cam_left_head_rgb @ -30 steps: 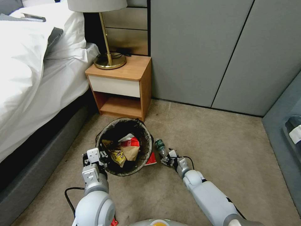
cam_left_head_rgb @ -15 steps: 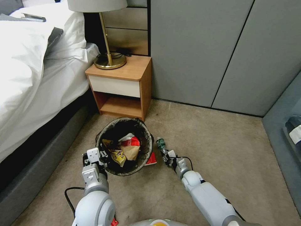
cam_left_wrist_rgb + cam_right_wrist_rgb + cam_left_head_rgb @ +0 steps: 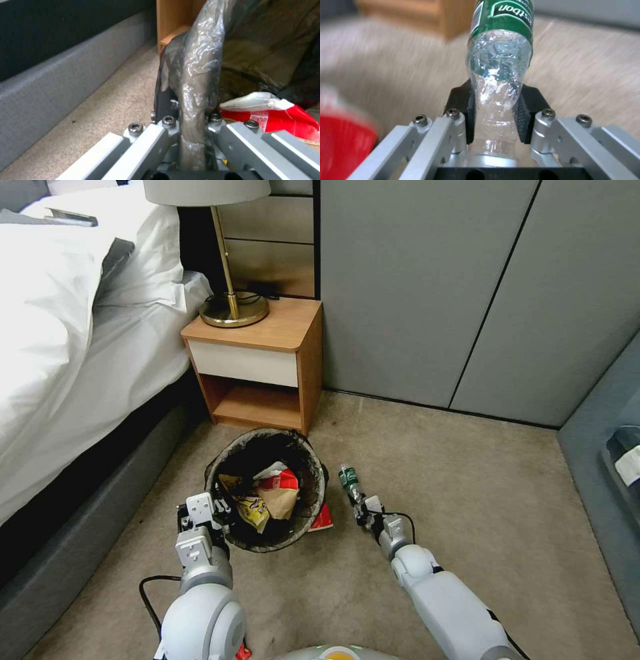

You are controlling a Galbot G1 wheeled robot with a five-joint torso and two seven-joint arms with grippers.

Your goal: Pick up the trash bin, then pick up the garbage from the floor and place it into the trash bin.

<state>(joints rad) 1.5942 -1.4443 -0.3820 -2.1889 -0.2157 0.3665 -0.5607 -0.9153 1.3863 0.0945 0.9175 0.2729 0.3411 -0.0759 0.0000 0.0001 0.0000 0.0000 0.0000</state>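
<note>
The trash bin (image 3: 315, 468) is a round bucket with a dark bag liner, held up off the carpet before the nightstand. Inside it lie a red-and-white packet (image 3: 281, 482), a yellow wrapper (image 3: 250, 511) and a brown wrapper (image 3: 282, 503). My left gripper (image 3: 222, 515) is shut on the bin's left rim, and the liner-covered rim (image 3: 196, 82) runs between its fingers. My right gripper (image 3: 363, 507) is shut on a small clear bottle with a green label (image 3: 348, 481) (image 3: 500, 75), held just right of the bin. A red packet (image 3: 323, 519) lies on the floor by the bin.
A wooden nightstand (image 3: 267, 360) with a brass lamp (image 3: 233, 310) stands behind the bin. The bed (image 3: 67, 353) and its grey base run along the left. Grey wall panels (image 3: 433, 287) close the back, and grey furniture (image 3: 610, 447) stands at the right. Open carpet (image 3: 467, 480) lies to the right.
My right gripper has risen slightly with the bottle. The left gripper and bin have barely moved.
</note>
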